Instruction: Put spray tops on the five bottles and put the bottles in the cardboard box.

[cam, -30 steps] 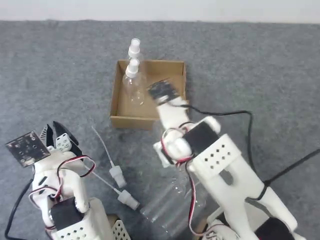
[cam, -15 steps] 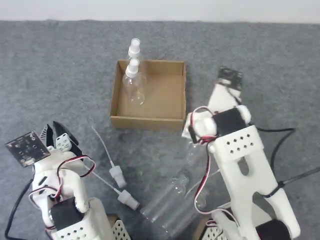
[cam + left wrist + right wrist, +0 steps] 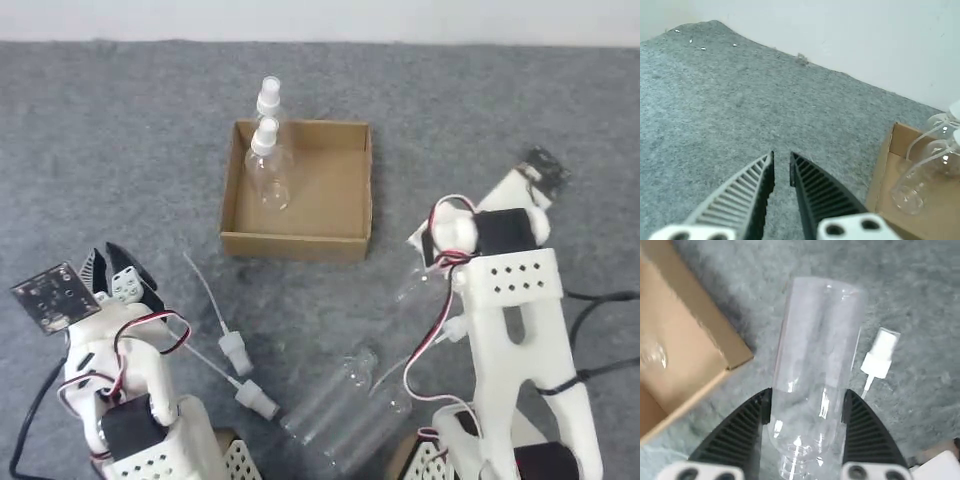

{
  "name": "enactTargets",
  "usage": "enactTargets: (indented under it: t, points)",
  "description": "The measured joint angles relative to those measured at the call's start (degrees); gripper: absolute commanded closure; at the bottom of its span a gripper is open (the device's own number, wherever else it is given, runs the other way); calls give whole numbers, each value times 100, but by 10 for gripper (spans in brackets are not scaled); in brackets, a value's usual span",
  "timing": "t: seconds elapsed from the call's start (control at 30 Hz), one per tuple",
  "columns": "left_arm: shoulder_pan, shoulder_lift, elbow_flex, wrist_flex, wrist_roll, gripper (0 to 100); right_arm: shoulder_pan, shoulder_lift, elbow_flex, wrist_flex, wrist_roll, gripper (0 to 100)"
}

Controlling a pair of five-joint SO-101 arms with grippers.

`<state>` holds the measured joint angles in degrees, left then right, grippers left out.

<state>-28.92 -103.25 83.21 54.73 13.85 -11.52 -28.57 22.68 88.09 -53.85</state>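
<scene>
Right claw [image 3: 806, 397]: partly open, with one jaw against each side of a bare bottle [image 3: 815, 350]. The pinch is firm.
Bottle: is held above the grey surface [image 3: 120, 130], near the front right corner of the cardboard box [image 3: 295, 243], with its neck open and no top on it.
Long axis: runs straight out from the claw, neck end toward the wrist and base end away, so the jaws cross its width.
Nearest top: a loose spray top [image 3: 879, 357] lies just beside the bottle, on the side away from the box.
Left claw [image 3: 781, 155]: all but closed, a thin slit between the jaws, holding nothing. It is well apart from this bottle, so the right arm is plainly the nearer.
In the box: two capped bottles [image 3: 268, 165] at its left side.
Waiting: two long-tubed spray tops [image 3: 232, 350] and two more bare bottles [image 3: 330, 405] lie between the arms.
Right wrist view: gives how the jaws sit on the bottle.
High view: gives the wider layout, though the arm's body covers the grasp.
Likely crux: bringing the open neck and the top beside it together.
</scene>
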Motion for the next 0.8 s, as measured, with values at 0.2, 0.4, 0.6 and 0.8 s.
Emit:
enactTargets:
  t: [0.2, 0.4, 0.6, 0.8]
  points:
    - [0, 0, 0, 0, 0, 952, 185, 0, 695, -844, -642, 892]
    - [0, 0, 0, 0, 0, 952, 396, 0, 1530, -1758, -1240, 892]
    - [0, 0, 0, 0, 0, 952, 809, 0, 2013, -2479, -1591, 879]
    - [0, 0, 0, 0, 0, 952, 1020, 0, 2418, -2857, -1618, 743]
